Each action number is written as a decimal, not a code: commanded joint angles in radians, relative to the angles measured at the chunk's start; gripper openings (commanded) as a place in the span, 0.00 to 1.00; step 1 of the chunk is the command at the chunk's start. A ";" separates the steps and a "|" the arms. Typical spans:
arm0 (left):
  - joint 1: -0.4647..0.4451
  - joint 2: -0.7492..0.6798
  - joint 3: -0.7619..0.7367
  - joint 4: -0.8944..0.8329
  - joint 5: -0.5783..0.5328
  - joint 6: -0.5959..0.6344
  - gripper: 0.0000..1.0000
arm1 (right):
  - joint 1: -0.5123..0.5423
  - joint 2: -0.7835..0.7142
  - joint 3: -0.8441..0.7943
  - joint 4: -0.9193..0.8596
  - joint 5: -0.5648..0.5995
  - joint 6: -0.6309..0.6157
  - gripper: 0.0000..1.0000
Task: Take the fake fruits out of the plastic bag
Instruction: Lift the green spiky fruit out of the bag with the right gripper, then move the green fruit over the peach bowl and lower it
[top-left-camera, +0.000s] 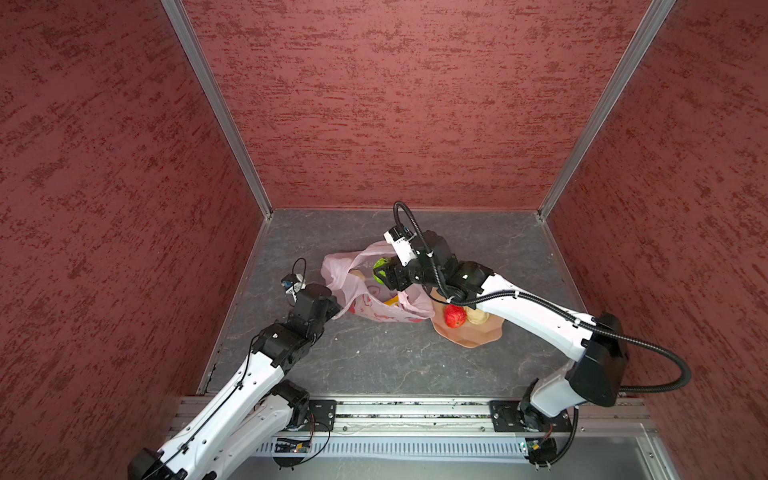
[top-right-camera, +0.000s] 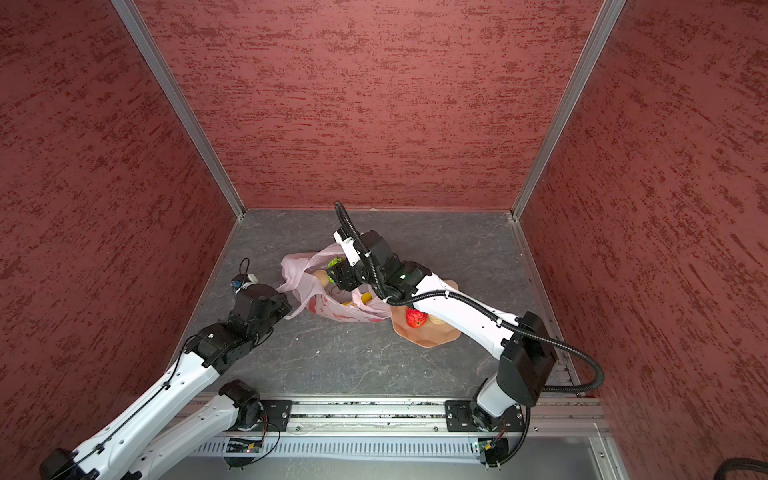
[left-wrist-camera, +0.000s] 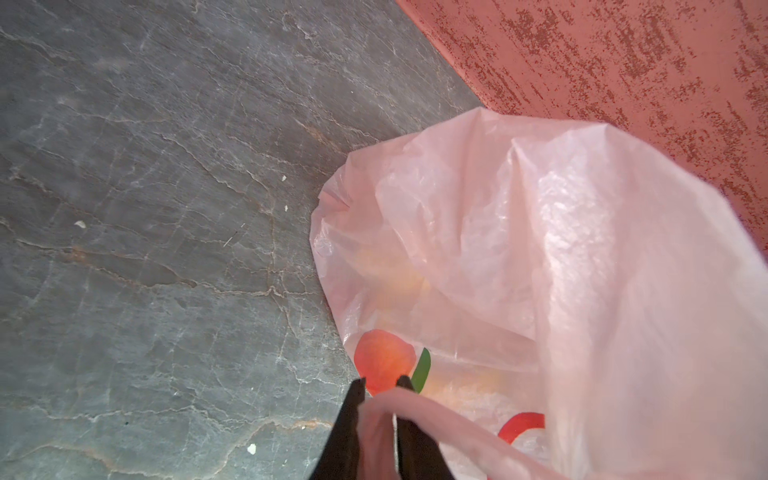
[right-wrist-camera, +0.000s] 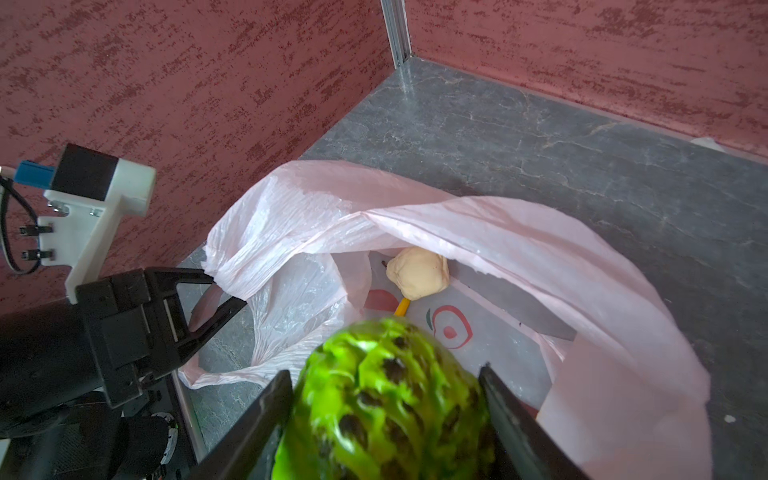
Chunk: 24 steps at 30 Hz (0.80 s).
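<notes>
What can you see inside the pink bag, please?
Inside the bag: a beige lump and a yellow tip, likely a banana. Its rest and anything deeper are hidden by folds and the held green fruit.

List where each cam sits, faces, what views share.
Top views: high over the base rail, looking down at the table; left arm, right arm show.
Left wrist: on left arm, along left gripper pinching the plastic bag.
Right wrist: on right arm, past right gripper clamping the green fruit at the bag's mouth; left gripper shows.
All share the bag.
</notes>
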 joint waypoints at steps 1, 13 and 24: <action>0.016 -0.029 -0.017 -0.021 -0.014 -0.001 0.18 | -0.001 -0.052 0.051 -0.026 0.050 -0.030 0.37; 0.055 -0.063 -0.001 -0.061 0.028 0.048 0.18 | -0.114 -0.178 0.024 -0.098 0.196 -0.019 0.36; 0.079 -0.072 0.008 -0.080 0.053 0.076 0.18 | -0.340 -0.245 -0.208 -0.091 0.182 0.118 0.36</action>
